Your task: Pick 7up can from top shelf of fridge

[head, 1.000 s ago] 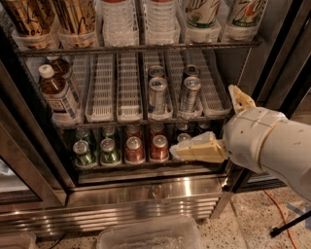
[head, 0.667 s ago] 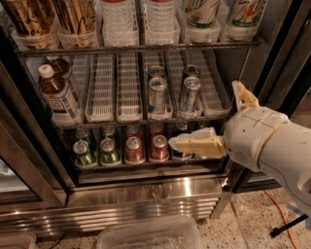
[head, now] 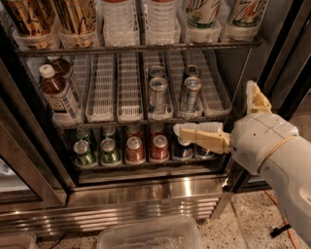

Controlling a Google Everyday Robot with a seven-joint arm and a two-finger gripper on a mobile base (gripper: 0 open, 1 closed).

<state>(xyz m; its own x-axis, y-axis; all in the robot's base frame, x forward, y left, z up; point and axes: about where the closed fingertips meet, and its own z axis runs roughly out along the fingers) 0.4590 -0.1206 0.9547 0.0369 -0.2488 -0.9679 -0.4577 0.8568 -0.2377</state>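
Observation:
Two 7up cans, white with green lettering, stand at the right end of the top shelf [head: 136, 49]: one to the left [head: 202, 13] and one to the right [head: 247, 14], both with their tops cut off by the frame. The fridge [head: 146, 192] is open. My gripper [head: 214, 108] is at the right, in front of the lower racks and well below the 7up cans. It is open and empty. One cream finger [head: 199, 134] points left over the bottom rack and the other [head: 256, 96] points up.
Clear water bottles [head: 116, 19] and tall patterned cans [head: 29, 14] share the top shelf. The middle rack holds brown bottles [head: 56, 95] and silver-blue cans [head: 158, 92]. The bottom rack holds green [head: 85, 151] and red cans [head: 135, 148]. A black door frame [head: 286, 48] stands at the right. A clear bin [head: 150, 236] lies on the floor.
My gripper has risen a little, from in front of the bottom rack's cans toward the middle rack. The cans and bottles have not moved.

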